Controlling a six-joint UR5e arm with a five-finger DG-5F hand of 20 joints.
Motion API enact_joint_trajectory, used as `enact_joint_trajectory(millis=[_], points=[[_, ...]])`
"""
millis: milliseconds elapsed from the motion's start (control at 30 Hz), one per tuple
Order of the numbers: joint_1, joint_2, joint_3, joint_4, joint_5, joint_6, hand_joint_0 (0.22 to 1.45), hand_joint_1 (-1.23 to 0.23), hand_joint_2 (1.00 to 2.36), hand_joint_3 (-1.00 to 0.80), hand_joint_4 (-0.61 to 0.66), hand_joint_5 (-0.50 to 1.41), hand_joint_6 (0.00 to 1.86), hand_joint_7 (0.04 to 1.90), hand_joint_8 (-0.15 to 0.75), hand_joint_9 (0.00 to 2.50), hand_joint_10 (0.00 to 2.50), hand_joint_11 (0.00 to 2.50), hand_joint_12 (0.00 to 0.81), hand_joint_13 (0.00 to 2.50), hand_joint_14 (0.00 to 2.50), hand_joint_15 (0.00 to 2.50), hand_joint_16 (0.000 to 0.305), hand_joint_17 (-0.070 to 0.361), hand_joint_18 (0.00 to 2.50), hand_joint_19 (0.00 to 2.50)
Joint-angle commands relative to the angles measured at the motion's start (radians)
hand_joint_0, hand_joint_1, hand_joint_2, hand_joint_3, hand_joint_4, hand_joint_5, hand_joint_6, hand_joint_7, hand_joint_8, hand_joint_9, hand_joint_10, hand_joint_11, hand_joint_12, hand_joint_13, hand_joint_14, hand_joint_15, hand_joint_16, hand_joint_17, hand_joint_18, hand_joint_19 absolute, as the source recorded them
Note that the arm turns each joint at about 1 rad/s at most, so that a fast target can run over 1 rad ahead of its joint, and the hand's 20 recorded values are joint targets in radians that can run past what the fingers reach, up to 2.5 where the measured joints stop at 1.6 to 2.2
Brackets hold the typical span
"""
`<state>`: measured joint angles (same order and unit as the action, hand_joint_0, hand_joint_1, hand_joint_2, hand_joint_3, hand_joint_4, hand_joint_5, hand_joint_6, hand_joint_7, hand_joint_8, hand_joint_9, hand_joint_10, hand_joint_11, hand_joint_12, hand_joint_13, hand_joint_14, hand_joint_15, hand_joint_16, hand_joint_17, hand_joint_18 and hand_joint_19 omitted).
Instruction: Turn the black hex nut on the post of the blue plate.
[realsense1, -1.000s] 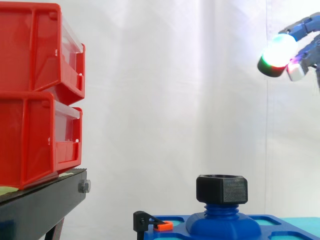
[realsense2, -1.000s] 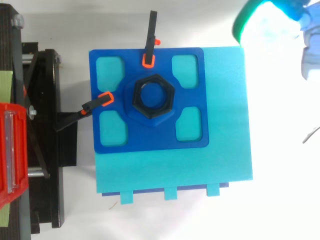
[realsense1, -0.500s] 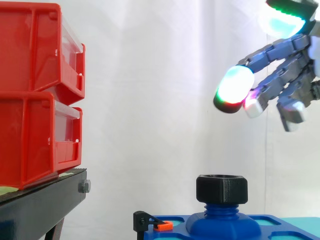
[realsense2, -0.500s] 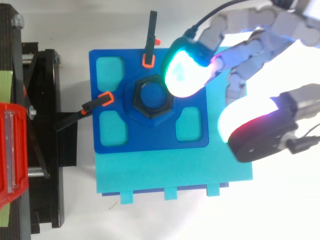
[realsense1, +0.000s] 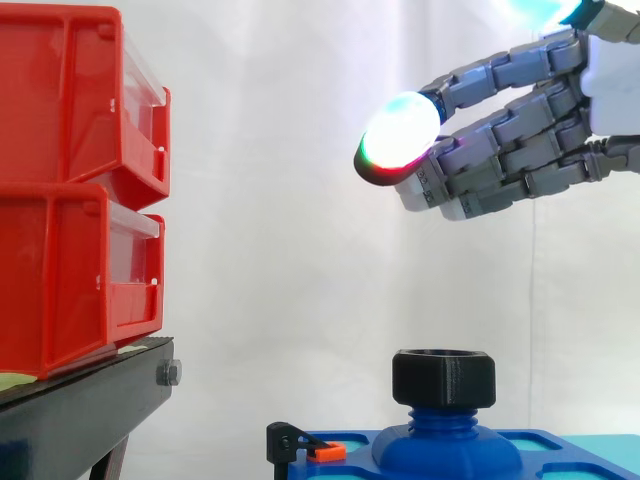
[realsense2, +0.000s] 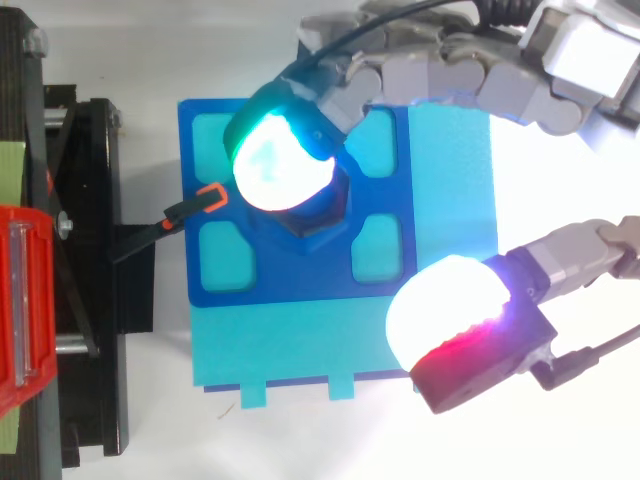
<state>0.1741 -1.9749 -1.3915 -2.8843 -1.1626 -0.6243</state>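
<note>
The black hex nut (realsense1: 443, 378) sits on the threaded blue post (realsense1: 441, 420) that rises from the blue plate (realsense2: 300, 282). My hand (realsense1: 525, 130) hangs well above it and slightly to the right, with relaxed fingers stretched leftward and nothing between them. From above, a glowing fingertip (realsense2: 280, 170) covers most of the nut. The thumb pad (realsense2: 455, 318) hovers over the plate's lower right corner. The hand is open and touches nothing.
The plate lies on a cyan base (realsense2: 450, 200). Two black clamps with orange tips (realsense2: 205, 197) hold its left and top edges. Stacked red bins (realsense1: 70, 180) stand on a black stand (realsense1: 90, 410) to the left.
The hand has come in from the upper right, moving left until its fingers reach over the nut; in the side view it now stretches flatter and further left.
</note>
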Motion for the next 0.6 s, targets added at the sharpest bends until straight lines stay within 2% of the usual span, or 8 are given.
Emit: enact_joint_trajectory(millis=[0,167,200,367,467,567], points=[[0.004,-0.006,0.000,0.008,0.001,-0.011,0.37,-0.38,1.00,-0.50,0.20,-0.23,0.50,0.64,0.307,0.18,0.00,0.00,0.461,0.00,0.00,0.09,0.063,0.142,0.00,0.11],[0.007,-0.006,0.000,0.010,0.001,-0.012,0.37,-0.30,1.00,-0.50,0.21,-0.23,0.50,0.62,0.289,0.07,0.00,0.00,0.467,0.00,0.00,0.09,0.065,0.147,0.00,0.09],[0.008,-0.006,0.000,0.010,0.001,-0.014,0.37,-0.24,1.00,-0.50,0.20,-0.24,0.50,0.63,0.281,0.01,0.00,0.00,0.468,0.00,0.00,0.11,0.065,0.147,0.00,0.13],[0.012,-0.007,0.000,0.013,0.000,-0.045,0.38,-0.14,1.00,-0.50,0.22,-0.24,0.50,0.62,0.277,0.00,0.00,0.00,0.471,0.00,0.00,0.13,0.064,0.145,0.00,0.13],[0.013,-0.029,0.005,0.027,0.003,-0.068,0.39,-0.11,1.00,-0.50,0.23,-0.24,0.50,0.63,0.274,0.00,0.00,0.00,0.470,0.00,0.00,0.13,0.064,0.144,0.00,0.15],[0.013,-0.070,0.032,0.027,0.006,-0.066,0.39,-0.10,1.00,-0.50,0.25,-0.24,0.50,0.64,0.275,0.00,0.00,0.00,0.470,0.00,0.00,0.15,0.064,0.143,0.00,0.15]])
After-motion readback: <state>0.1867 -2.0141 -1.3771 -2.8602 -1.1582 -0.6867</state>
